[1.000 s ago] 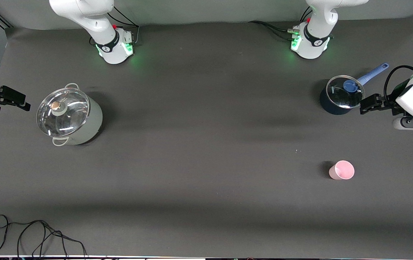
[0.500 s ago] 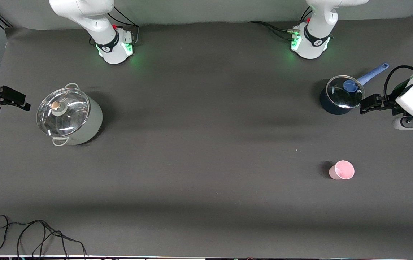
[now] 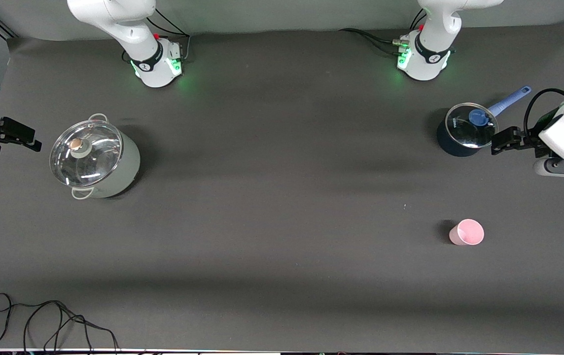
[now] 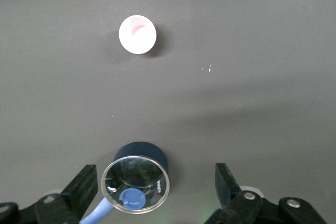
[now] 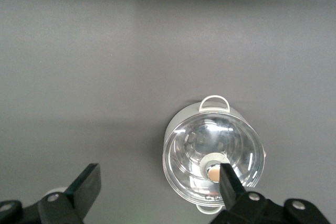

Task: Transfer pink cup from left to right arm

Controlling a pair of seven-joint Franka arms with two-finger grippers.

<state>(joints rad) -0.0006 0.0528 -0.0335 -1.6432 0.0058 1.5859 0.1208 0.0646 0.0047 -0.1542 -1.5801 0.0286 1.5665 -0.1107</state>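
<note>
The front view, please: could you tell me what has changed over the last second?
Almost nothing. The left arm's wrist has barely moved, its open left gripper still beside the small blue saucepan. The open right gripper waits at the right arm's end of the table. The pink cup, upright and untouched, and the large lidded pot have not moved.

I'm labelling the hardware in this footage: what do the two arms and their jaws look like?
Both arms are glossy white with rounded links, a black band above each base and green lights glowing there. Black cables run from the bases. The left gripper and right gripper are black, two-fingered, on white wrist housings; a black cable loops over the left wrist.
</note>
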